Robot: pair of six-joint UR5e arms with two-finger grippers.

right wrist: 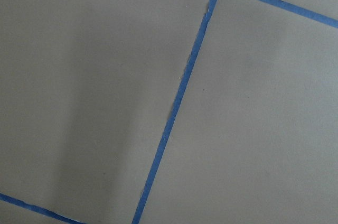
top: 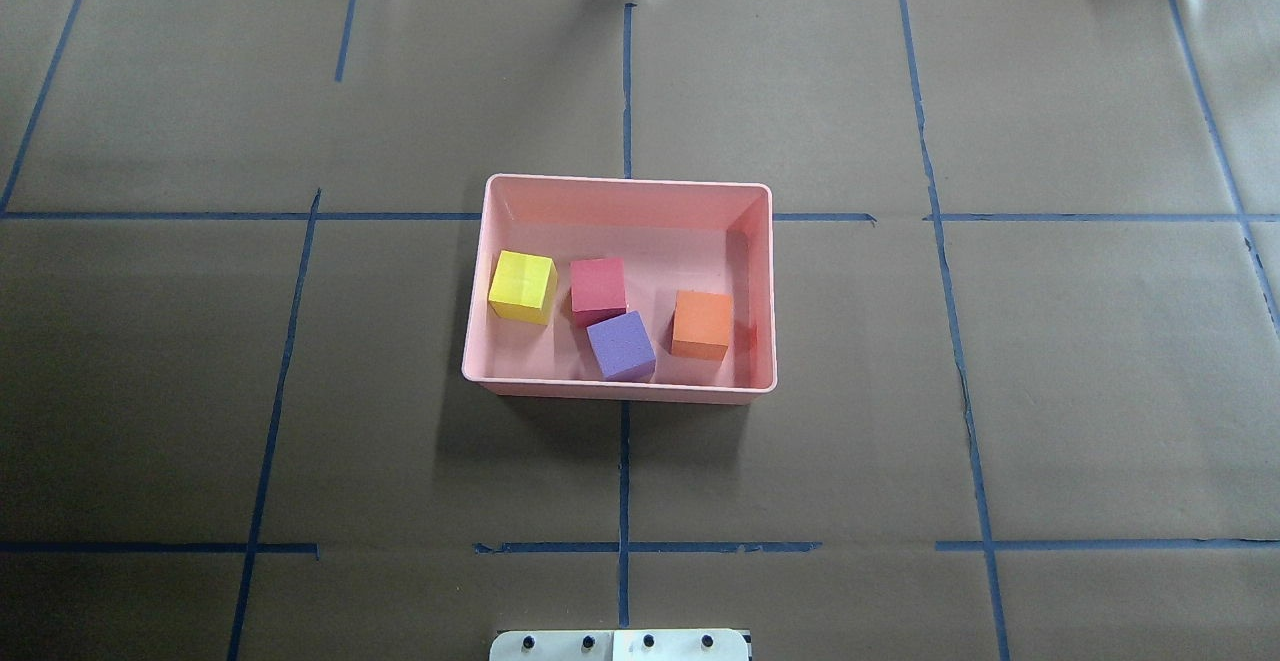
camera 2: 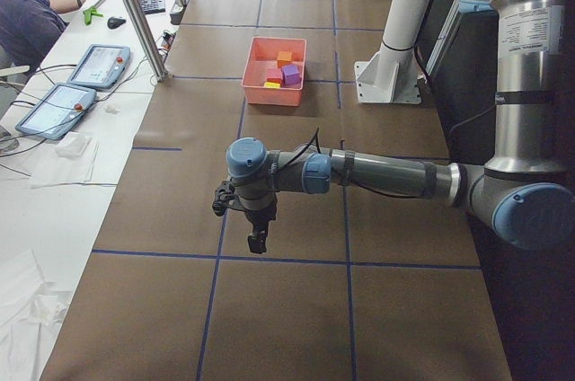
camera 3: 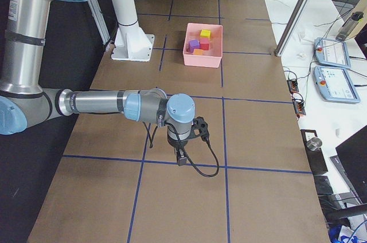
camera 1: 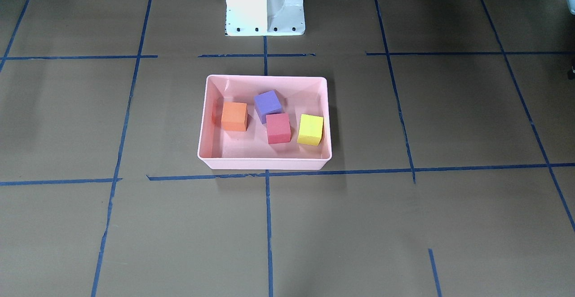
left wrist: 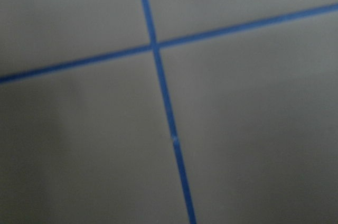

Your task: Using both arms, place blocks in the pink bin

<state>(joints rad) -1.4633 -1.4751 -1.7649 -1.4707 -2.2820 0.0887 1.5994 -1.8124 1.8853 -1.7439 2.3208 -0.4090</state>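
Pink bin: sits mid-table on the brown paper, just ahead of my white pedestal.
Count: four of four blocks are inside the bin, each flat on its floor, none stacked.
Yellow block: close to the bin wall on my left side.
Red block: just beside the yellow one, with a small gap between them.
Purple block: turned askew near the wall closest to me; it looks to be touching the red block.
Orange block: apart from the purple one, toward the wall on my right side.
Left gripper: points down over the paper, well apart from the bin. Only the side view shows it, and its fingers are spread. I see nothing in it.
Right gripper: same posture at the other end of the table, also well apart from the bin. Its fingers are spread too, and I see nothing in it.
Wrist views: only paper and blue tape; no fingers, no block.
Progress (judgement): the placing looks complete.
Remaining (judgement): nothing left to pick up; at most, my two arms need parking.
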